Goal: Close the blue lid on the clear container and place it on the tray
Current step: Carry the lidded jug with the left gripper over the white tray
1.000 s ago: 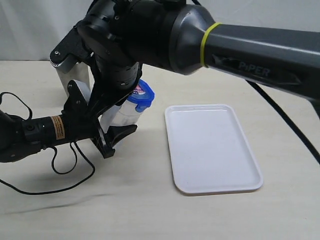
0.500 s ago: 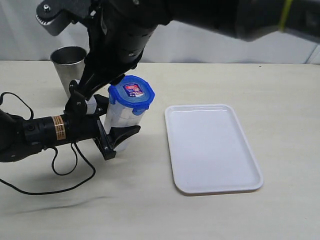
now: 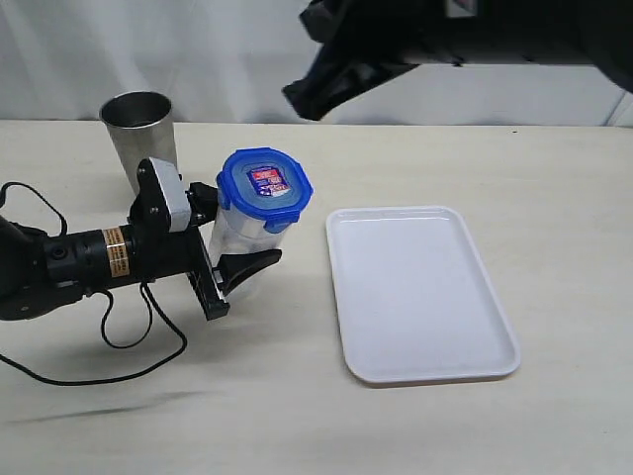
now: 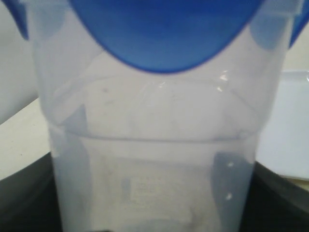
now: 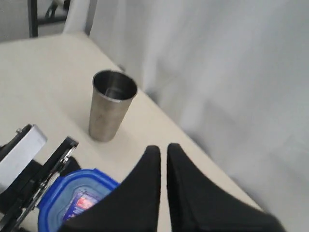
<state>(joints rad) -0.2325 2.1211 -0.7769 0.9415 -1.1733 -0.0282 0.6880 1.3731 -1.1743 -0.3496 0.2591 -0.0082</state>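
Left hand point(image 3: 226, 239) pinches the clear container point(image 3: 240, 228) at mid-wall. Blue lid point(image 3: 264, 184) sits on its rim. Container is left of the tray point(image 3: 420, 297), apart from it, near the steel cup point(image 3: 138, 124). Right hand point(image 5: 163, 147) hangs above, fingers pressed together, holding nothing.

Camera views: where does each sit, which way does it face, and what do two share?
Exterior view: off the arms, facing across the table toward a white curtain; left arm low with jaws around the tall translucent plastic container, right arm blurred overhead.
Left wrist view: on that arm, pressed close to the container between its jaws.
Right wrist view: high above the table, looking down past its shut jaws.
Shared: exterior and right wrist both show the bright blue plastic lid and tapered steel cup.
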